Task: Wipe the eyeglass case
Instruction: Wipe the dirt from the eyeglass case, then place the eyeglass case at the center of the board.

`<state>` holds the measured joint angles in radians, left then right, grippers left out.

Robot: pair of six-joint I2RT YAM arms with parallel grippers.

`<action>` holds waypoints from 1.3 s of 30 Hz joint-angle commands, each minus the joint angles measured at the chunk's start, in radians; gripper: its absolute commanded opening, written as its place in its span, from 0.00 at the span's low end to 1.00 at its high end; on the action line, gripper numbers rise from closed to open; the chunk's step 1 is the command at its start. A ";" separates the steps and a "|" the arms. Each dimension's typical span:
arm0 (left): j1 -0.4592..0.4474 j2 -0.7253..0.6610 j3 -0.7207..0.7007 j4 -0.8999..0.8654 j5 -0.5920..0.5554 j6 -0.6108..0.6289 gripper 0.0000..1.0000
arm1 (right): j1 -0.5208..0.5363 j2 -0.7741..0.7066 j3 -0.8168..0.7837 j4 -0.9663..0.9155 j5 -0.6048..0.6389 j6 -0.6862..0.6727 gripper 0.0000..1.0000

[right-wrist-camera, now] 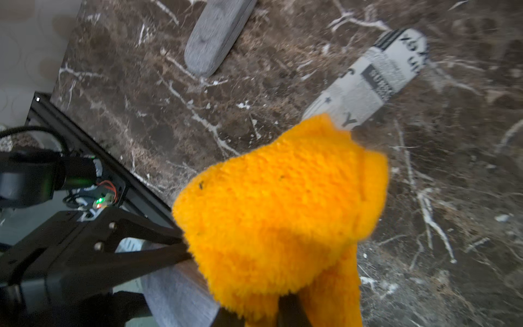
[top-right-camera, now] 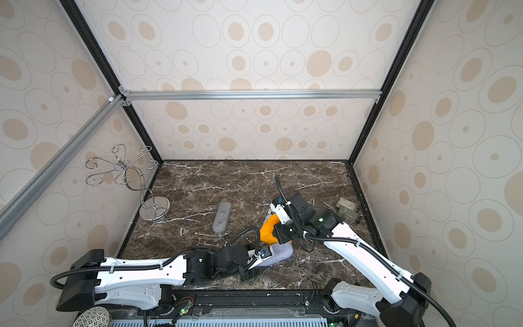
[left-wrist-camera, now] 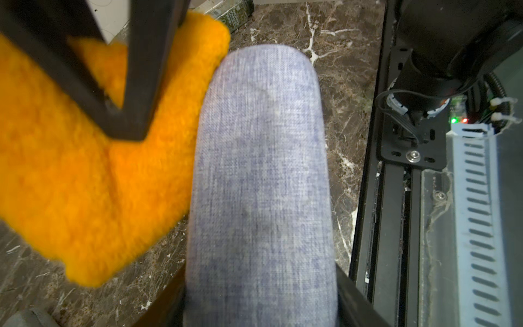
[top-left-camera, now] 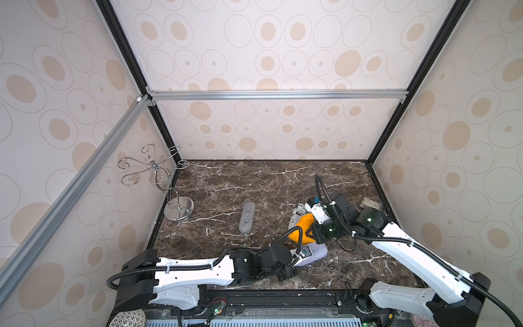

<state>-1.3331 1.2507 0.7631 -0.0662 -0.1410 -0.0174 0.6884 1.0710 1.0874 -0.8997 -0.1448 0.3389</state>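
The right gripper (top-left-camera: 311, 233), clamped on the orange cloth (top-left-camera: 302, 229), should press it flat and stroke lengthwise along the blue-grey eyeglass case (top-left-camera: 318, 253), which the left gripper (top-left-camera: 304, 256) pinches firmly near the table (top-left-camera: 254, 181) front.

Both arms are presenting white link shells with black joint housings: left arm (top-left-camera: 192, 269), right arm (top-left-camera: 410, 252). Black corrugated cable conduit (top-left-camera: 382, 239) is running along each, fastened by white ties. Green indicator lights (top-left-camera: 368, 219) are glowing at the joints. Black fingers (left-wrist-camera: 147, 70) are showing open triangular frames.
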 commanded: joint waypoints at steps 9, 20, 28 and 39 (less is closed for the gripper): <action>0.093 -0.139 -0.081 -0.014 -0.116 -0.331 0.52 | -0.048 -0.234 -0.058 -0.120 0.115 0.085 0.00; 0.145 -0.075 -0.132 -0.226 -0.284 -0.817 0.53 | -0.046 -0.299 -0.219 0.114 -0.152 0.038 0.00; 0.176 0.052 -0.142 -0.222 -0.274 -0.976 0.56 | -0.045 -0.292 -0.304 0.224 -0.242 0.015 0.00; 0.182 0.195 -0.139 -0.190 -0.285 -1.042 0.64 | -0.046 -0.341 -0.391 0.268 -0.196 0.054 0.00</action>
<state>-1.1629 1.4212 0.6151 -0.2691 -0.3855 -1.0100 0.6403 0.7555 0.7094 -0.6621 -0.3523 0.3805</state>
